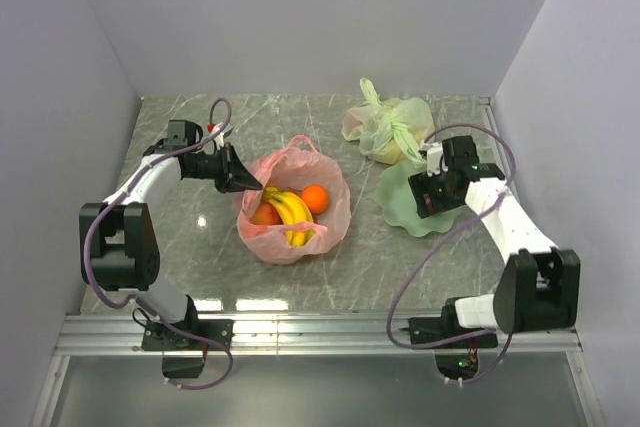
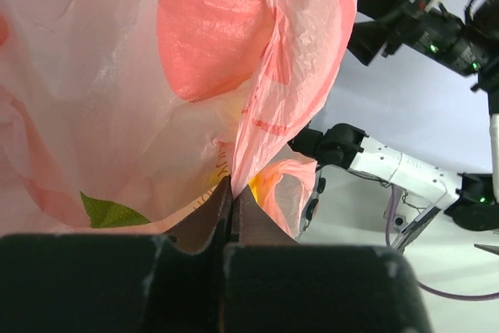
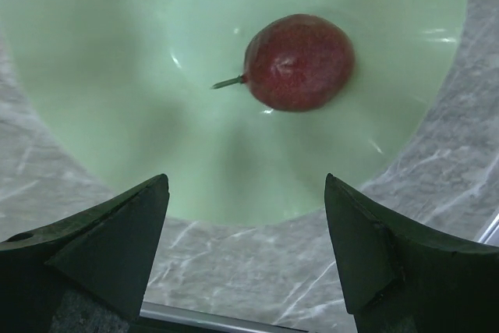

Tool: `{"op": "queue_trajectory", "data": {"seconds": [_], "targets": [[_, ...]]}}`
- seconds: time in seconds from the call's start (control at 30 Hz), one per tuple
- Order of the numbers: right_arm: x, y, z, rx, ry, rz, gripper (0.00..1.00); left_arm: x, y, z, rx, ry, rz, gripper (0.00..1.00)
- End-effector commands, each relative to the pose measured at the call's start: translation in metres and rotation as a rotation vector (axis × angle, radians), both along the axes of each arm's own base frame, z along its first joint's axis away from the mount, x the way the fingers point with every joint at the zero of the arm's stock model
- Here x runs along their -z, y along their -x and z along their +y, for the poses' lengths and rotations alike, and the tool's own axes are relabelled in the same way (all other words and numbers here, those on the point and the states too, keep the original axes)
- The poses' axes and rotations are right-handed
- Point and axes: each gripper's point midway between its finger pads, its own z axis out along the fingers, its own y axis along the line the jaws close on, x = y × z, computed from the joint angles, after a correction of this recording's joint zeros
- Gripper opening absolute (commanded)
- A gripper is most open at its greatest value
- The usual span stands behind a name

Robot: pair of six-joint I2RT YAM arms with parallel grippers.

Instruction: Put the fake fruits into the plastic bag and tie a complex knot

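Top external view: the left fingers [image 1: 241, 176] are clamped on the rim of the plastic bag [image 1: 335, 230], apparently to hold its mouth open around the bananas [image 1: 291, 213] and orange [image 1: 315, 198] beside them.
Spread wide, the right fingers [image 3: 117, 243] hover over the green plate [image 3: 117, 76], with the small red fruit [image 3: 296, 61] just ahead between them. A knotted green bag [image 1: 390, 129] lies beyond on the counter [image 1: 200, 267], not in the way.

White arms [image 1: 510, 217] with black joints, looping purple cables [image 1: 418, 267], dark wedge-shaped claw fingers [image 3: 117, 247], black bases
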Motion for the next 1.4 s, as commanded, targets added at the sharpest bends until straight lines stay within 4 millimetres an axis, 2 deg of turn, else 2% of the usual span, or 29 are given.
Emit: {"op": "queue_trajectory", "data": {"seconds": [0.0,0.2,0.53,0.7,0.83,0.9,1.0,1.03,1.07,1.1,1.17,1.2,1.23,1.33,1.37], "targets": [[-0.002,-0.028,-0.012,-0.001,0.070,-0.035,0.87,-0.008,-0.004,0.000,0.012,-0.003,-0.053,0.01],[0.019,-0.052,-0.016,0.043,0.082,-0.009,0.87,-0.007,-0.003,0.001,0.011,-0.007,-0.054,0.01],[0.054,-0.065,-0.008,0.075,0.041,0.074,0.88,-0.003,-0.004,0.000,0.016,-0.002,-0.043,0.01],[0.059,-0.072,-0.005,0.076,0.028,0.081,0.87,-0.002,-0.005,0.000,0.019,-0.004,-0.046,0.01],[0.060,-0.074,-0.002,0.072,0.010,0.084,0.78,-0.002,-0.004,0.000,0.021,0.000,-0.040,0.01],[0.058,-0.072,0.000,0.069,-0.001,0.091,0.64,-0.001,-0.005,0.000,0.022,0.000,-0.040,0.01],[0.046,-0.062,0.007,0.045,-0.034,0.095,0.47,-0.004,-0.004,0.000,0.027,0.000,-0.047,0.01],[0.032,-0.062,0.009,0.035,-0.049,0.067,0.43,-0.003,-0.004,0.000,0.028,0.000,-0.043,0.01],[0.023,-0.060,0.020,0.001,-0.105,0.056,0.38,-0.003,-0.003,0.000,0.030,0.002,-0.042,0.01],[-0.001,-0.058,0.026,-0.020,-0.137,0.009,0.37,-0.003,-0.002,0.000,0.032,0.005,-0.042,0.01],[-0.030,-0.057,0.046,-0.072,-0.219,-0.047,0.33,-0.003,-0.001,-0.001,0.034,0.009,-0.037,0.01],[-0.046,-0.054,0.063,-0.118,-0.283,-0.066,0.32,-0.002,0.000,-0.001,0.033,0.011,-0.036,0.01],[-0.073,-0.059,0.082,-0.159,-0.319,-0.125,0.31,-0.003,0.000,-0.001,0.034,0.012,-0.039,0.01],[-0.114,-0.069,0.127,-0.245,-0.406,-0.199,0.29,-0.002,0.000,-0.001,0.036,0.013,-0.032,0.01],[-0.120,-0.064,0.155,-0.313,-0.420,-0.199,0.29,-0.003,-0.001,-0.001,0.039,0.015,-0.037,0.01]]}}
